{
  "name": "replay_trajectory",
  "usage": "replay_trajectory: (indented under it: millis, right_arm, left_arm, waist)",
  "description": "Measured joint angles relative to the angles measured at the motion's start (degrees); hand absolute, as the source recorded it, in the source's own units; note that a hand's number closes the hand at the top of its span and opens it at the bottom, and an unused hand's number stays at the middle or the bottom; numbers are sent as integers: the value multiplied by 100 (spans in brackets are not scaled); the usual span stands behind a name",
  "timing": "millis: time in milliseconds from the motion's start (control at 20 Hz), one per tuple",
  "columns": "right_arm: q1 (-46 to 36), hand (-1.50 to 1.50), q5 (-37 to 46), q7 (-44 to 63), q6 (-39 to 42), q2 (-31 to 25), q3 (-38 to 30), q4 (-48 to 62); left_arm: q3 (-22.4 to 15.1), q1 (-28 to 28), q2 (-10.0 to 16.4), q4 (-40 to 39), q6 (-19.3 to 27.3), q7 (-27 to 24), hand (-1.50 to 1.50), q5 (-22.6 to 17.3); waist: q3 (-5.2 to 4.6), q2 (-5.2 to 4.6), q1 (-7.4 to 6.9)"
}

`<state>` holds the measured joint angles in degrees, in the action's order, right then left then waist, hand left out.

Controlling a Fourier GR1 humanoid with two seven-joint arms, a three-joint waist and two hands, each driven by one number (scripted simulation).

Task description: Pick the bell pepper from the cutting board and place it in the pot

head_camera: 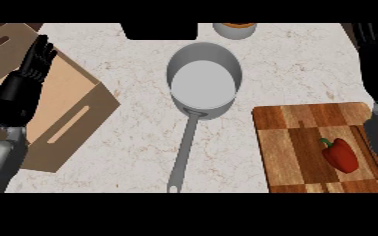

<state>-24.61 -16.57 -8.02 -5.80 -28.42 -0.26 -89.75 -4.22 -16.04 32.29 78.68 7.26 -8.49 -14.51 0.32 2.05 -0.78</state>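
No text to read: 0 labels, brands, numbers or signs.

The pot (230,67), to the right of the left hand (35,62), is plain grey metal. The wooden box (70,115) beneath that hand is bare wood with a slot. The cutting board (295,150) and the bell pepper (341,155), both below the right hand (368,55), show only wood grain and plain red skin. The bowl-like thing (235,30), between the two hands at the far edge, is cut off, so a marking on it may be out of sight.
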Motion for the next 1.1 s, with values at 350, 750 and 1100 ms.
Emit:
replay_trajectory:
  millis: [350, 750, 1100]
  right_arm:
    - [313, 150, -596, 154, 2173, -162, 1210, -290]
    - [1251, -150, 100, -2470, 3640, -1487, 606, -154]
    - [1630, -150, 927, -3423, 3506, -2956, -122, 105]
  left_arm:
    - [-198, 78, -528, 127, 79, 514, 0, -307]
    - [-274, 421, -834, 826, 417, 1257, 0, -534]
    - [-420, 507, -1044, 1285, 692, 1593, 0, -502]
  waist:
    - [-18, -148, -118]
    - [84, -118, 163]
    - [52, -140, 153]
